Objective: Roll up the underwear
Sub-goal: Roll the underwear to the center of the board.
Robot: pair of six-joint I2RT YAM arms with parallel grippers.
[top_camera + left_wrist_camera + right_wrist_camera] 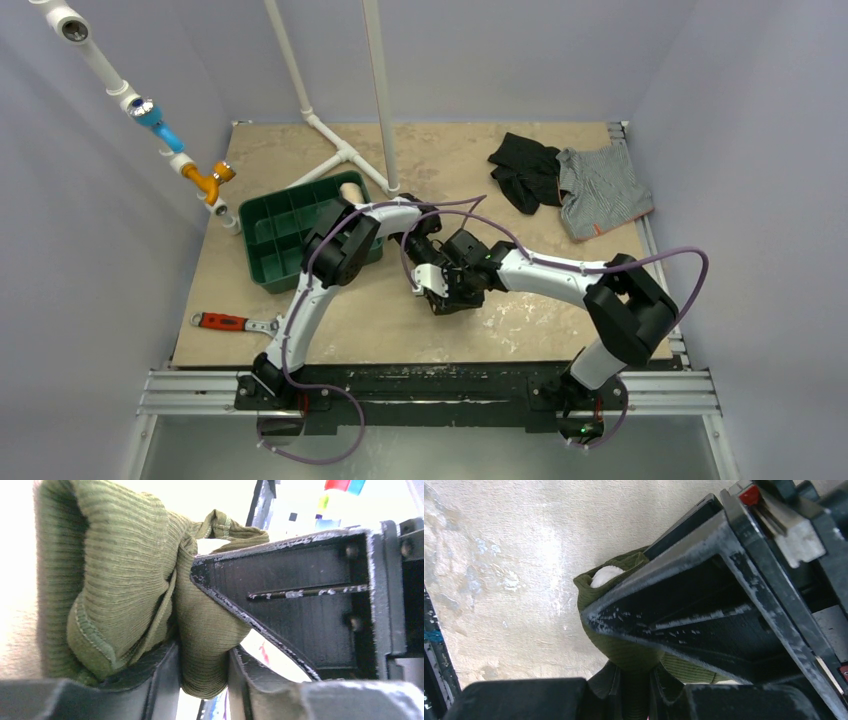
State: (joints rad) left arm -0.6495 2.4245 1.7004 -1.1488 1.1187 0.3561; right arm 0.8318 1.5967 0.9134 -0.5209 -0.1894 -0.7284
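Beige tabletop (480, 170) fills the white-walled enclosure. A green divided tray (275, 240) sits at its left. A grey striped garment (600, 190) and a black garment (522, 170) lie touching in the far right corner, and a red-handled wrench (232, 322) lies near the front left. Mid-table the left gripper (182, 610) and right gripper (609, 655) meet, the left opening and the right clenched on the underwear (125, 580), a bunched olive bundle with a cream patch showing at one end.
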